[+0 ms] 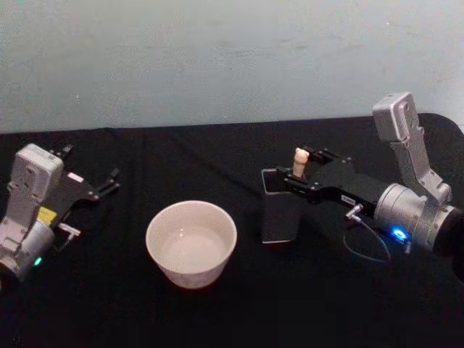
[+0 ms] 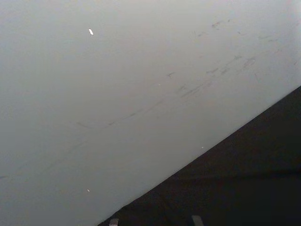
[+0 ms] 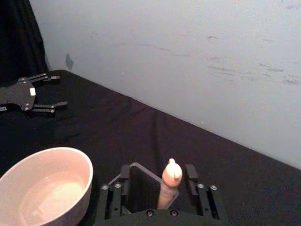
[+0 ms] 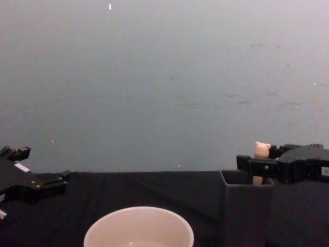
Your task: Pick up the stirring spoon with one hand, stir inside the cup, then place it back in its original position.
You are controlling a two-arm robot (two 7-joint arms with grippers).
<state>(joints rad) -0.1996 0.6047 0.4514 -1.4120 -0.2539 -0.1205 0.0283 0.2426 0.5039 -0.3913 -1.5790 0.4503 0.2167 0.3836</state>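
The stirring spoon (image 1: 301, 161) stands upright in the dark grey square holder (image 1: 278, 210), its beige bear head poking above the rim. My right gripper (image 1: 301, 172) is open at handle height, one finger on each side of the spoon and a gap on both sides. In the right wrist view the spoon (image 3: 170, 181) rises out of the holder (image 3: 141, 181) between the fingers (image 3: 190, 173). The cream-white cup (image 1: 191, 243) sits left of the holder, apart from it. From the chest view I see the spoon (image 4: 262, 150), holder (image 4: 245, 206) and cup (image 4: 139, 229).
My left gripper (image 1: 93, 165) rests open at the far left of the black table cloth (image 1: 232, 152), well away from the cup. A pale wall (image 1: 232, 58) rises right behind the table's back edge. Bare cloth lies between cup and left arm.
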